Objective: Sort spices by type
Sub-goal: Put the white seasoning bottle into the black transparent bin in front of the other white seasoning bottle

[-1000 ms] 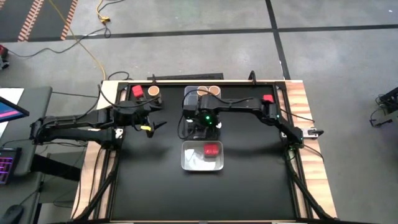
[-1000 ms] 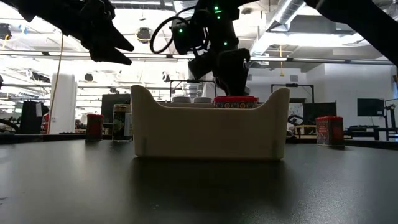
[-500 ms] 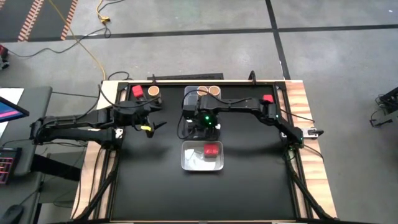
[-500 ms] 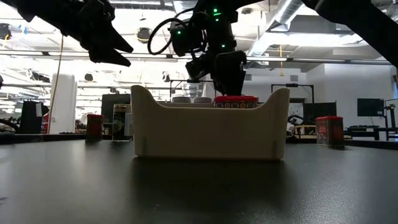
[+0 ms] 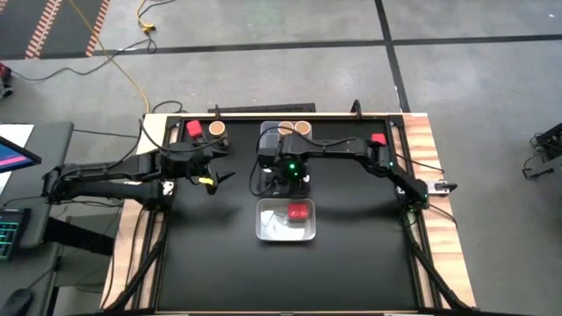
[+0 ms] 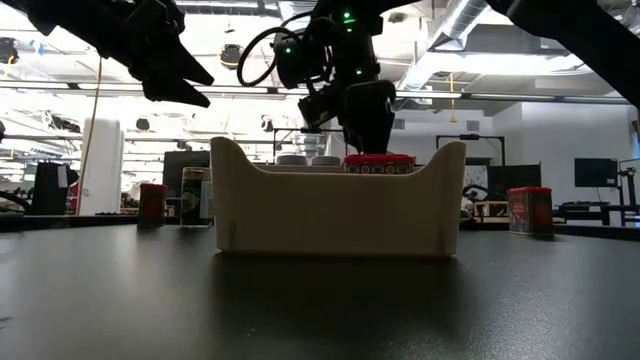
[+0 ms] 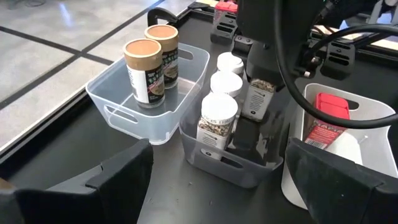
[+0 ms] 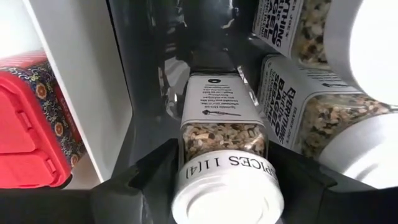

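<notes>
My right gripper (image 5: 286, 178) reaches down into the middle clear bin (image 7: 208, 158) and is part open around a white-topped spice jar (image 8: 227, 134). Three more white-topped jars (image 7: 219, 106) stand in that bin. The far clear bin (image 7: 109, 102) holds two tan-topped jars (image 7: 142, 70). A red square-topped jar (image 5: 299, 211) stands in the near white bin (image 5: 268, 230). My left gripper (image 5: 219, 178) hangs open above the table, left of the bins. By the far-left edge stand a loose red jar (image 5: 194, 129) and a tan jar (image 5: 216, 129). My right gripper is opening around the white-topped jar just below its cap (image 8: 224, 163), one finger (image 8: 152, 177) on each side, coming from above and pointing down. The jar stands about upright inside the middle bin, beside the other white-topped jars. Whether its base rests on the bin floor I cannot tell.
Another red jar (image 5: 378, 140) stands near the table's far-right corner under the right arm. The three bins sit in a row down the table's middle. Open black table surface lies on the near side and to both sides of the white bin.
</notes>
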Tool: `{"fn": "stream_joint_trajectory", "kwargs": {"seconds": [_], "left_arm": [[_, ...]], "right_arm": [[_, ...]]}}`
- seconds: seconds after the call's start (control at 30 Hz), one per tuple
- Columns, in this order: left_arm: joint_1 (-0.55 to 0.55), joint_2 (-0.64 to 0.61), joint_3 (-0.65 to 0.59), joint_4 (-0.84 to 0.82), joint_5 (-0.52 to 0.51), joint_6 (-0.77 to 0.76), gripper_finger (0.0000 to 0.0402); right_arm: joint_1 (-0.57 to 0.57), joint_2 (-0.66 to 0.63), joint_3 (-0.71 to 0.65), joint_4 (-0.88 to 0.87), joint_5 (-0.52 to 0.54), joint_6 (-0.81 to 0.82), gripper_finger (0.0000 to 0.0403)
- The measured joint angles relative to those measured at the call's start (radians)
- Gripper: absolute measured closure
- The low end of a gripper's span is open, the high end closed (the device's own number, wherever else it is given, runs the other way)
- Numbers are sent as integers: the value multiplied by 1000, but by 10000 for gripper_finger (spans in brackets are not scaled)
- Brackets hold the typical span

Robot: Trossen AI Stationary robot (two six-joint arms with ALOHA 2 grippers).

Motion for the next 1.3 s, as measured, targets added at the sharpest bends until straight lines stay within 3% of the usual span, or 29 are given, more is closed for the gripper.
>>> {"fn": "stream_joint_trajectory", "kwargs": {"seconds": [0.97, 1.3], "left_arm": [[0, 0, 0, 1, 0, 0, 50], [0, 0, 0, 1, 0, 0, 50]], "right_arm": [[2, -2, 19, 43, 0, 0, 149], [3, -2, 19, 47, 1, 0, 131]]}}
